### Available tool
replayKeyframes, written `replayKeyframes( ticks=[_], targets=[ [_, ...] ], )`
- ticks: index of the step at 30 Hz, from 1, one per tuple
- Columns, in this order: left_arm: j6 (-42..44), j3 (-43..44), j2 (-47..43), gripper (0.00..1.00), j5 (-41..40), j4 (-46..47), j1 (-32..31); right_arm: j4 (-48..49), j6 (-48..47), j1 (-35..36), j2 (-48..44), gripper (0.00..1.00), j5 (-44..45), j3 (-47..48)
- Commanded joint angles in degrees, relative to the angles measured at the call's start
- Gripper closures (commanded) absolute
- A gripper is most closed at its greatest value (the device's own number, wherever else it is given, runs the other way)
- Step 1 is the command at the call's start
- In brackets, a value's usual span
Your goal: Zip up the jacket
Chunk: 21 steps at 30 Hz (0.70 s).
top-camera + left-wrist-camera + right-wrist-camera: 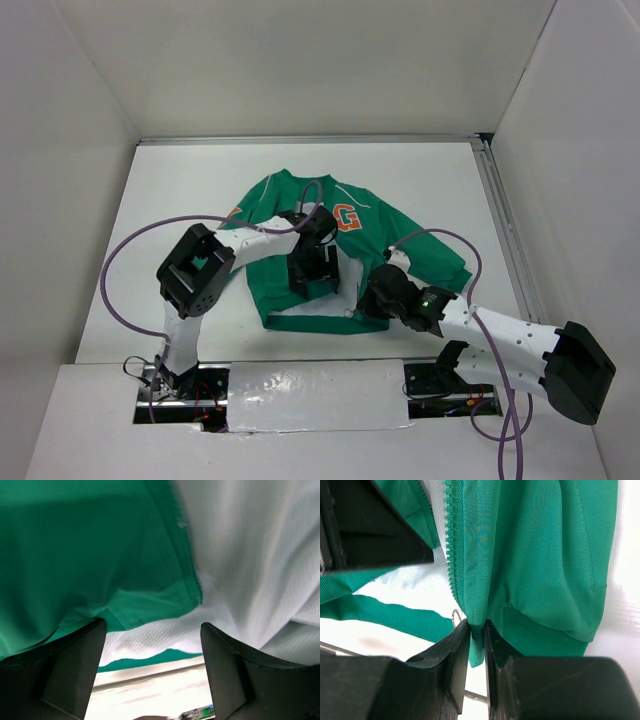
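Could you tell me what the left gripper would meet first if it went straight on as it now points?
Most likely the jacket: straight ahead, between the open fingers of the left gripper, lie its green front hem corner and white lining. Depth is unclear, but the fabric looks very close.

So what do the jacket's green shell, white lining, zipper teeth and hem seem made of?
Green shell: smooth synthetic fabric, slight sheen, probably polyester. White lining: mesh knit, tiny holes visible. Zipper teeth: green, likely moulded plastic. Hem: ribbed knit.
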Motion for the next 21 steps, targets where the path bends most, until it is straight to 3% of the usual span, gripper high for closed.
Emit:
replayKeyframes(
  ticks=[1,13,19,21],
  targets=[
    [-6.0,2.2,1.8,0.12,-4.1,-4.0,0.2,1.8,-0.5,0.0,-1.5,0.76,0.2,-0.7],
    [-13.8,13.8,6.2,0.12,-9.4,-14.6,-0.1,-0.1,-2.1,-0.5,-3.9,0.76,0.4,0.1],
    [-14.0,10.9,7.5,0.16,-9.1,-13.0,-0.1,-0.1,-3.3,-2.1,-3.9,0.76,-0.3,0.0],
    [-14.5,10.4,7.3,0.23,-9.4,-13.1,-0.1,0.0,-3.5,-2.8,-4.2,0.76,-0.5,-0.2]
  ],
)
